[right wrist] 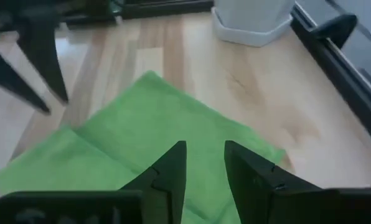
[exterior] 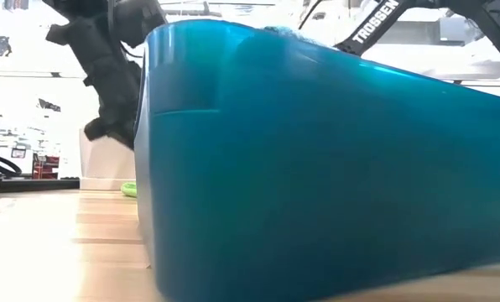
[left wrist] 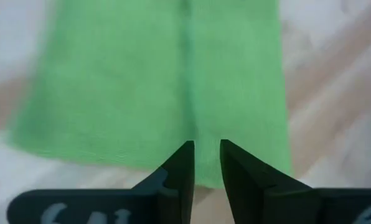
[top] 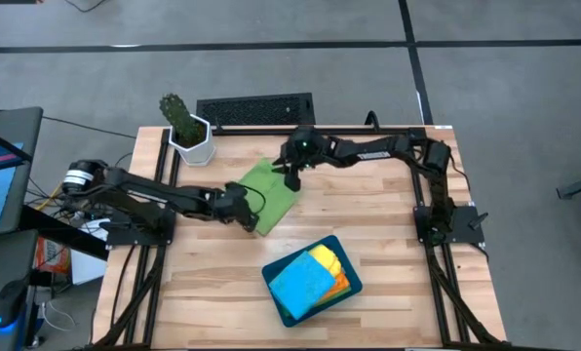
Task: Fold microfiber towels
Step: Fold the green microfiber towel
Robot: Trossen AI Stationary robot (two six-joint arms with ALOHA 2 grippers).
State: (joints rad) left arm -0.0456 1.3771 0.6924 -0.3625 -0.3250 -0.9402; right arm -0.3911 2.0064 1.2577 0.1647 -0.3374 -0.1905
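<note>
A green microfiber towel (top: 271, 190) lies folded on the wooden table, left of centre; a fold line runs down its top layer (left wrist: 185, 62). My left gripper (top: 250, 220) hovers over the towel's near-left edge (left wrist: 206, 148), its fingers narrowly open with nothing between them. My right gripper (top: 292, 182) hangs above the towel's far-right side (right wrist: 205, 148), open and holding nothing. A blue towel (top: 300, 283), a yellow one (top: 328, 258) and an orange one (top: 341, 281) lie stacked in the teal tray (top: 274, 269).
The teal tray stands near the table's front, and its wall (exterior: 317, 168) fills most of the low view. A cactus in a white pot (top: 186, 132) stands at the far left corner. A black slotted bar (top: 254, 110) lies beyond the far edge.
</note>
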